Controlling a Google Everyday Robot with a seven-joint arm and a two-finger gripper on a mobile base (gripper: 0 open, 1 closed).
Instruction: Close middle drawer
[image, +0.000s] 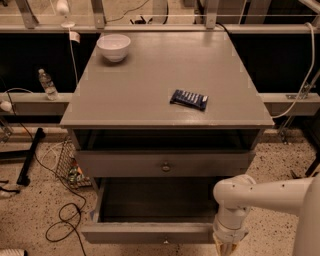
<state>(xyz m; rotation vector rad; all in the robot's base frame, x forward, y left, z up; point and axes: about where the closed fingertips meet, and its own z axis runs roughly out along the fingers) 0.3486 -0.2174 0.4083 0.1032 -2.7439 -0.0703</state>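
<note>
The grey cabinet (165, 75) has its middle drawer (145, 232) pulled far out, with a narrow flat front and a dark inside (155, 200). Above it the taller-fronted drawer (125, 163) with the larger round knob (165, 166) stands slightly out. The lowest drawer is out of view. My white arm (265, 192) reaches in from the right. My gripper (227, 247) hangs at the bottom edge of the camera view, right at the right end of the middle drawer's front.
A white bowl (113, 46) and a blue packet (188, 99) lie on the cabinet top. Left of the cabinet are a water bottle (48, 84), a wire basket (67, 165), a black stand leg (30, 155) and loose cables (65, 222) on the floor.
</note>
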